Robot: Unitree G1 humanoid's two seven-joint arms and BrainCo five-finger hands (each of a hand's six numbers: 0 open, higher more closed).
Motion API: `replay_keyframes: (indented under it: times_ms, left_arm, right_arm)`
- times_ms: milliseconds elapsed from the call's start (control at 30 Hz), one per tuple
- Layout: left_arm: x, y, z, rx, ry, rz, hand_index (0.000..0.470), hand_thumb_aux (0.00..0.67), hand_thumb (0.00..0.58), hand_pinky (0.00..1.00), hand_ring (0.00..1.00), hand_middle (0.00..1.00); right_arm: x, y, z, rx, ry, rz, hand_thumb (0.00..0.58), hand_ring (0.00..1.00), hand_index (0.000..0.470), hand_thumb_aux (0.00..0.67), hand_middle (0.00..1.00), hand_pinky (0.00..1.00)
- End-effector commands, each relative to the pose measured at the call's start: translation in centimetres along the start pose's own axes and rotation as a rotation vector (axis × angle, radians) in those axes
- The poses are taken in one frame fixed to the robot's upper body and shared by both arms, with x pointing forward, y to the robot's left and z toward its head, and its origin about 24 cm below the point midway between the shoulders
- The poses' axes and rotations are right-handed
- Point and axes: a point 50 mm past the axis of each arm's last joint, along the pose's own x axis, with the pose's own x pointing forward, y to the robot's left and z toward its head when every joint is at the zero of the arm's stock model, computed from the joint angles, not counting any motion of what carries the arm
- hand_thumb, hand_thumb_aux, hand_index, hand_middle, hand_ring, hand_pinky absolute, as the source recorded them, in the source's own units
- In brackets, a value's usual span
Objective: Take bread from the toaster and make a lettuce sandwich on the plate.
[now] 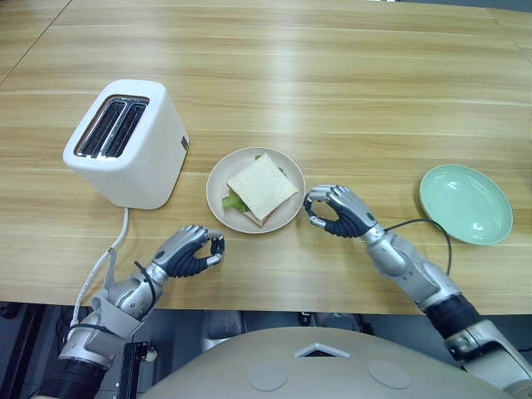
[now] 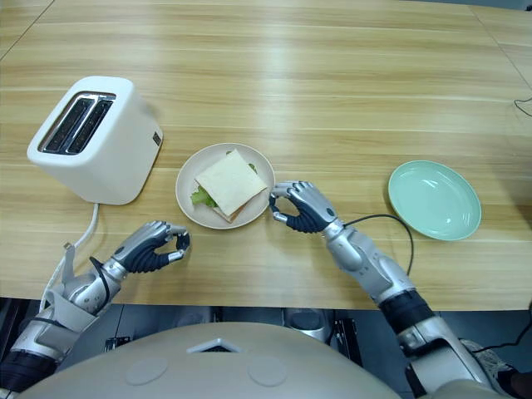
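One toaster, one sandwich on one plate, one green dish, two hands on a wooden table (image 1: 332,75).

The white toaster (image 1: 125,150) stands at left, its two slots running near-left to far-right. The left hand (image 1: 189,252), fingers curled to the thumb, holds nothing. The sandwich (image 1: 262,187) lies on the beige plate (image 1: 218,184), turned cornerwise, with lettuce (image 1: 233,201) poking out at the left. The right hand (image 1: 339,213) is just beside the rim, curled and holding nothing. The green dish (image 1: 465,204) sits well apart at right.
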Motion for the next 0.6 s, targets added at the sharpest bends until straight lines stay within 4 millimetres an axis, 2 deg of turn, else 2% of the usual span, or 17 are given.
replay_keyframes:
  times_ms: [33,200,333,433,600]
  left_arm:
    - [1.1,-2.2,-0.4,-0.001,0.033,-0.128,0.460,0.670,0.580,1.00,1.00,1.00]
    - [3.9,-2.8,-1.6,0.009,0.094,-0.130,0.460,0.670,0.580,1.00,1.00,1.00]
    - [6.8,-2.5,-2.1,0.032,0.104,-0.097,0.460,0.670,0.580,1.00,1.00,1.00]
    - [9.6,-2.1,-2.1,0.048,0.086,-0.080,0.460,0.670,0.580,1.00,1.00,1.00]
    - [14.8,-1.3,-1.4,0.088,0.074,-0.083,0.460,0.670,0.580,1.00,1.00,1.00]
  right_arm:
    - [-0.5,2.8,1.1,0.044,-0.042,0.200,0.580,1.00,0.460,0.670,1.00,1.00]
    - [-0.5,6.1,0.8,0.008,-0.026,0.366,0.580,1.00,0.460,0.670,1.00,1.00]
    - [1.0,7.4,-0.6,-0.046,0.039,0.363,0.580,1.00,0.460,0.670,1.00,1.00]
    - [3.1,6.8,-2.8,-0.113,0.153,0.273,0.580,1.00,0.460,0.670,1.00,1.00]
    - [6.0,4.6,-6.3,-0.202,0.318,0.164,0.580,1.00,0.460,0.670,1.00,1.00]
